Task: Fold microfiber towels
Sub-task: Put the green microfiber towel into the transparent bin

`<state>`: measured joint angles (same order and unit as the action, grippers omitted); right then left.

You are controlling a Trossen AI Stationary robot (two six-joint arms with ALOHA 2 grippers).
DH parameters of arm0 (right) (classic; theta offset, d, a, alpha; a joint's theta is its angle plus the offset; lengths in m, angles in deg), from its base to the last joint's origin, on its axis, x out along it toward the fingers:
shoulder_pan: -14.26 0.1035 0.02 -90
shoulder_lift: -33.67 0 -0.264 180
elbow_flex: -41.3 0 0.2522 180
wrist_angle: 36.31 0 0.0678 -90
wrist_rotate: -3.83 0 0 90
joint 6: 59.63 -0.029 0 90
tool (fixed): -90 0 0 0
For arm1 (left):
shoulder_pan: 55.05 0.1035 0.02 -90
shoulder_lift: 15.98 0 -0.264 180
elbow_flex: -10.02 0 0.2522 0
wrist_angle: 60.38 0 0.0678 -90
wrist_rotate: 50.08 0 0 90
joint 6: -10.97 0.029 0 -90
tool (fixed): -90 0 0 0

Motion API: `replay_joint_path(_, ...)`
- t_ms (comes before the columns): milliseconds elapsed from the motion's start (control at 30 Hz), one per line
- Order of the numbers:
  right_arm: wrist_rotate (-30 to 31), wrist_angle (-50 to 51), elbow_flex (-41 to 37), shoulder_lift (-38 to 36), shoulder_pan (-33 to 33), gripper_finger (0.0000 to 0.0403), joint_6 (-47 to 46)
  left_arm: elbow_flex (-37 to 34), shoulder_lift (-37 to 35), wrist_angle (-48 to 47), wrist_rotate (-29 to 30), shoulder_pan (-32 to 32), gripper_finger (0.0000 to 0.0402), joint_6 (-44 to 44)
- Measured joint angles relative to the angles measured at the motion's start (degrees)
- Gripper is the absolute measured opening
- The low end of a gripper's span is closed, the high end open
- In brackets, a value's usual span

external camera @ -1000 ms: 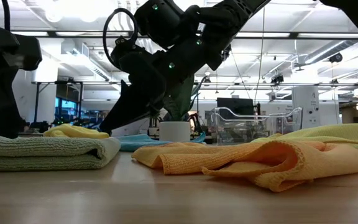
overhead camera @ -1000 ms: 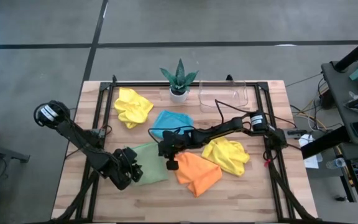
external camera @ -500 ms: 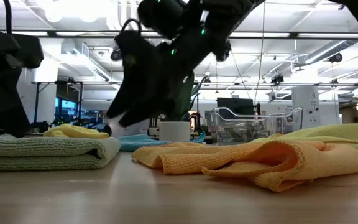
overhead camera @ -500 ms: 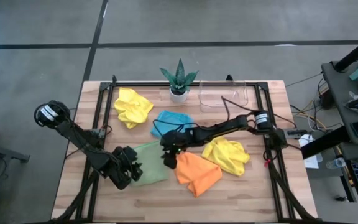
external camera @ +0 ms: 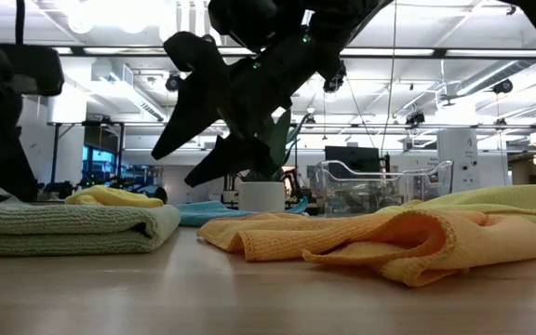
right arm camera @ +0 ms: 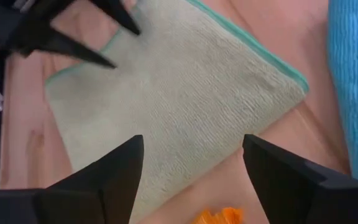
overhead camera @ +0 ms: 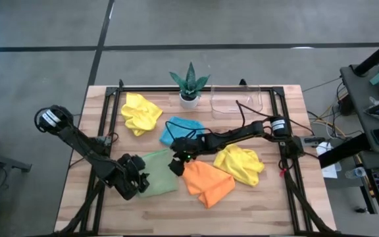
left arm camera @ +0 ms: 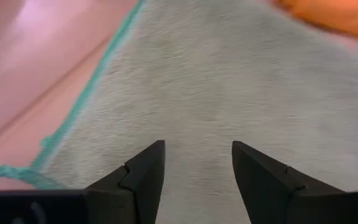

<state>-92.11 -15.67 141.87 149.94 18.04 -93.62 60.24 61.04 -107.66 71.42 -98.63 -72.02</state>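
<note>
1. Right pincer spread wide, holding nothing, hovering over the green towel's 2 o'clock corner.
2. Left pincer parted, fingers empty, at the green towel's 9 o'clock edge.
3. Green towel folded flat on the tabletop, near centre.
4. Orange towel crumpled at 3 o'clock of green; blue towel at 1 o'clock.
5. Yellow towels: one at 11 o'clock of green, other beyond orange at 3 o'clock.

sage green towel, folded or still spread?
Folded. The sage green microfiber towel lies as a neat doubled stack with a rounded fold edge; high view shows a compact rectangle.
</note>
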Motion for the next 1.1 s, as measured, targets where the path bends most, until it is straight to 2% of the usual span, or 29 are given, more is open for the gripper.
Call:
replay_joint_path(167,0.14,0.48,-0.13,0.83,-0.08,0.0254,-3.82,-0.08,-0.36,0.28,-2.20,-0.94,0.0171,2.71)
replay_joint_path(467,-0.15,-2.48,-0.07,5.61,-0.08,0.0251,-6.71,-0.40,5.13,0.09,-2.53,-0.91,0.0171,3.89)
replay_joint_path(767,-2.48,-9.03,-0.07,6.70,0.10,0.0251,-7.42,-0.18,9.65,0.50,-1.80,-0.87,0.0171,1.44)
replay_joint_path(1100,-3.60,-16.43,-0.04,8.57,0.32,0.0243,-8.48,-0.34,9.63,1.19,-1.63,-0.82,0.0171,0.93)
